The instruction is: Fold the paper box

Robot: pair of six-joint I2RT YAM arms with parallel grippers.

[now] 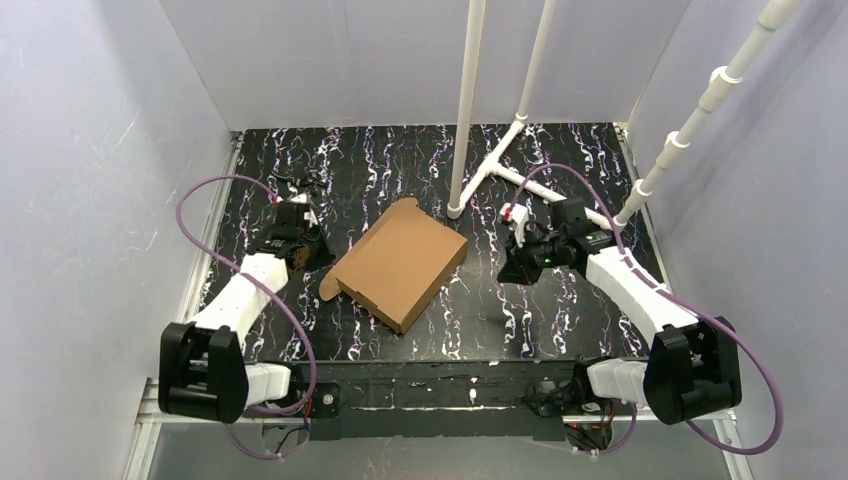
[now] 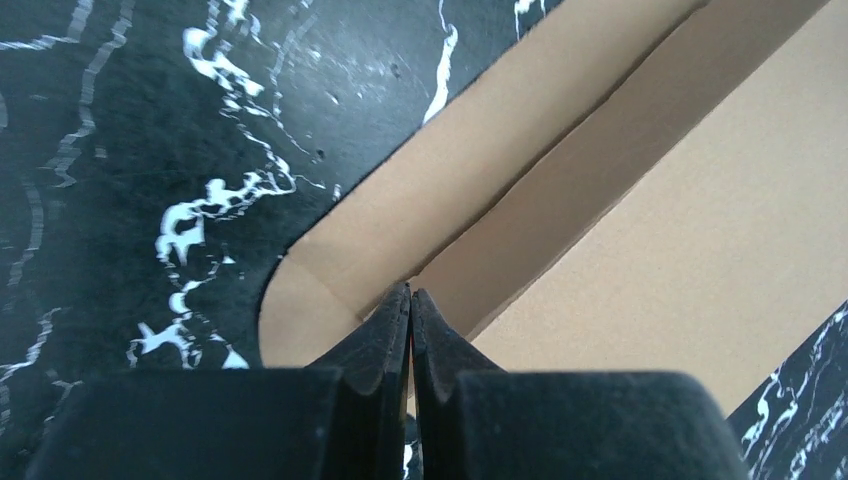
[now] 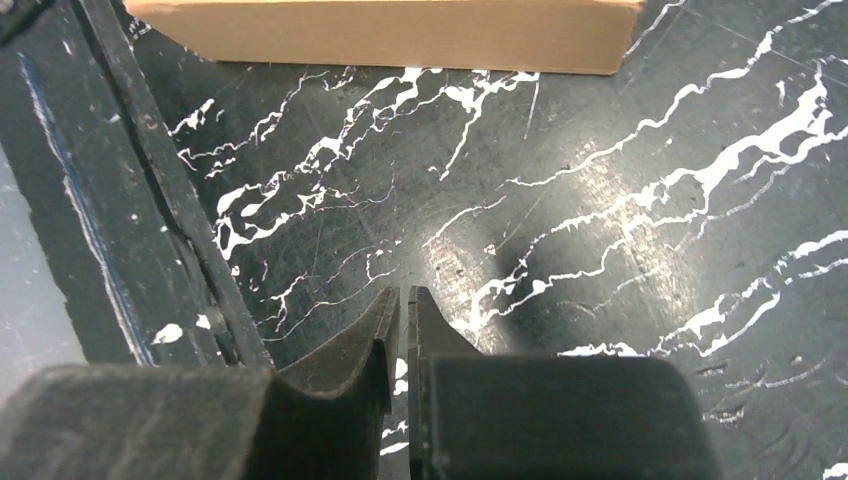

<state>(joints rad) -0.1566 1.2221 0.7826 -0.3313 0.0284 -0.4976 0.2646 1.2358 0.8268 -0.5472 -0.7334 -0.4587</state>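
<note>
Item: paper box (image 1: 400, 262), plain brown corrugated board, unmarked. Location: middle of the black marbled table (image 1: 560, 320), set at a slant between the two arms. It stands as a shallow closed-looking rectangle with the lid panel on top. One rounded flap (image 2: 330, 300) lies splayed flat on the table at the box's left side, and another curved tab shows at the far corner. Handling, as judged: light, and stiff across the panels but ready to hinge along its scored creases. The faces are smooth and matte, so it is likely to skid on the table if pushed from one side only, and the edges will crush or kink under a hard pinch. Best hold, as judged: the free edge of the loose flap near its crease, with the other arm bracing the opposite wall. Left gripper (image 2: 410, 295): fingers pressed together with no gap, tips at the seam where the flat flap meets the box's side wall; whether a sliver of board is caught between them cannot be told. Right gripper (image 3: 403, 295): fingers closed to a hairline, holding nothing, over bare table apart from the box's right wall. Also present: white pipe frame (image 1: 465, 110) standing behind the box.
</note>
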